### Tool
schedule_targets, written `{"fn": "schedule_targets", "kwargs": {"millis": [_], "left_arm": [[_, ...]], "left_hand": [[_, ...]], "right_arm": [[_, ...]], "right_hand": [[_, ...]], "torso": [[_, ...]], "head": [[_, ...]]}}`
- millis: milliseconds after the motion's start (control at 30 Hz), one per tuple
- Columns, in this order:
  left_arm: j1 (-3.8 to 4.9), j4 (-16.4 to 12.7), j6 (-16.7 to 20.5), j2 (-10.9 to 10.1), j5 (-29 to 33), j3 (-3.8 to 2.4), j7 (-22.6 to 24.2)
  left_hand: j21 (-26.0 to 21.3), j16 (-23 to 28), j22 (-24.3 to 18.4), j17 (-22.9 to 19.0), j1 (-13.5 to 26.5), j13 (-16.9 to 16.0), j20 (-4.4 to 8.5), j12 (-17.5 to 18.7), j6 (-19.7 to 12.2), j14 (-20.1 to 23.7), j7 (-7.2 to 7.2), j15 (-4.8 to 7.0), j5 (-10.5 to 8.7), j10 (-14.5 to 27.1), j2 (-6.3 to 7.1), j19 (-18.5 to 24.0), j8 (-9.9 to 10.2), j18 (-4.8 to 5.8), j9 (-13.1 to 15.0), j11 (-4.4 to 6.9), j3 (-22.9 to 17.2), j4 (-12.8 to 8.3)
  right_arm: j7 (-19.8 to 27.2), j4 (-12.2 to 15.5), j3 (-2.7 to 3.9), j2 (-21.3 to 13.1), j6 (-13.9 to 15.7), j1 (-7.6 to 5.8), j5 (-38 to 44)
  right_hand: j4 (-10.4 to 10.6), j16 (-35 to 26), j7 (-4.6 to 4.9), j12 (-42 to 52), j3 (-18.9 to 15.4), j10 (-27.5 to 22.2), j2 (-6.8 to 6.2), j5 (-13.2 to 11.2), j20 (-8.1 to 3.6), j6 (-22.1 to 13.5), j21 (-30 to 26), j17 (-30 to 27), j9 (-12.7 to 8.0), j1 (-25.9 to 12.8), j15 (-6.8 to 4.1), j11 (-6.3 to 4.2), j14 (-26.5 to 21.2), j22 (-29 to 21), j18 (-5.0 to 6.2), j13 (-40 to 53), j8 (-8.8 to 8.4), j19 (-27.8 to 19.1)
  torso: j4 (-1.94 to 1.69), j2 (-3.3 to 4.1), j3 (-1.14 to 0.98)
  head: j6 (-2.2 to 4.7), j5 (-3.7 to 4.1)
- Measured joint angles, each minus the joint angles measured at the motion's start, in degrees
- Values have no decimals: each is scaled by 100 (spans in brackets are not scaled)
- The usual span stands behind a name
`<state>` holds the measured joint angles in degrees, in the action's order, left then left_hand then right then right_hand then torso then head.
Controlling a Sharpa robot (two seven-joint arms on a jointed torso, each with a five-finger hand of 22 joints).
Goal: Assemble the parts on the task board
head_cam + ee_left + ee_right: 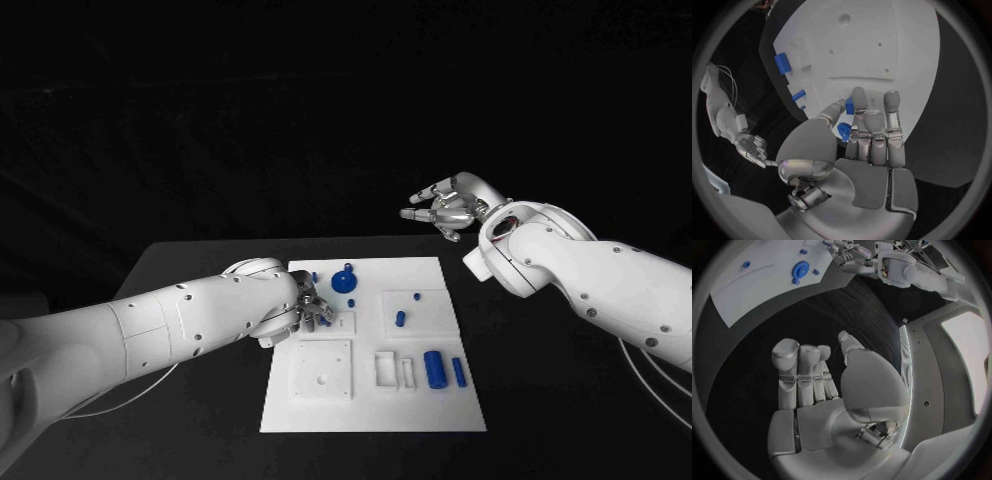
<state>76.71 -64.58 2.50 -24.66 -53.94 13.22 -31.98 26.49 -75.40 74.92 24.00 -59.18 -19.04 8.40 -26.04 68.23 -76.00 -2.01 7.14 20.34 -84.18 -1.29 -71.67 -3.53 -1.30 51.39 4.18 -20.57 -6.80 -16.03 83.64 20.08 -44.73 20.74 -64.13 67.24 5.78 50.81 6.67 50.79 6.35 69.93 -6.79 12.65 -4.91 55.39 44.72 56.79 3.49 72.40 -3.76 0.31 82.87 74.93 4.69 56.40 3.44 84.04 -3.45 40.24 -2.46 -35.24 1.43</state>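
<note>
My left hand reaches over the task board, fingers around a small blue part; grip unclear. Several parts lie loose. Right hand hovers empty, spread.

The head camera looks down on the task board; both wrist cameras share it obliquely, the left nearer.

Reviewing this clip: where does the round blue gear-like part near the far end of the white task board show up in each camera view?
Head view: the round blue gear-like part sits near the board's far edge, just beyond the left hand.
Left wrist view: I cannot pick it out with certainty; blue pieces beside the fingers are partly hidden.
Right wrist view: it lies on the board, near the left hand.
Shared landmark: the white task board.
</note>
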Motion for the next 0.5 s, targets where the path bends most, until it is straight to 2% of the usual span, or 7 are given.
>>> {"fn": "schedule_targets", "kwargs": {"millis": [500], "left_arm": [[0, -8, -23, 15, -74, 0, -22]], "left_hand": [[22, 0, -1, 0, 0, -17, 0, 11, 20, -8, -20, -7, -22, 11, 0, 0, -18, 0, 0, 10, 1, 0]], "right_arm": [[-16, 3, 0, 5, -20, 0, 2]], "right_hand": [[0, 22, -1, 0, 0, 1, 0, 0, 0, 0, 33, 22, -1, 0, 0, 1, 0, 1, -1, -1, 0, 0]], "torso": [[-1, -1, -5]], "head": [[-9, -12]]}}
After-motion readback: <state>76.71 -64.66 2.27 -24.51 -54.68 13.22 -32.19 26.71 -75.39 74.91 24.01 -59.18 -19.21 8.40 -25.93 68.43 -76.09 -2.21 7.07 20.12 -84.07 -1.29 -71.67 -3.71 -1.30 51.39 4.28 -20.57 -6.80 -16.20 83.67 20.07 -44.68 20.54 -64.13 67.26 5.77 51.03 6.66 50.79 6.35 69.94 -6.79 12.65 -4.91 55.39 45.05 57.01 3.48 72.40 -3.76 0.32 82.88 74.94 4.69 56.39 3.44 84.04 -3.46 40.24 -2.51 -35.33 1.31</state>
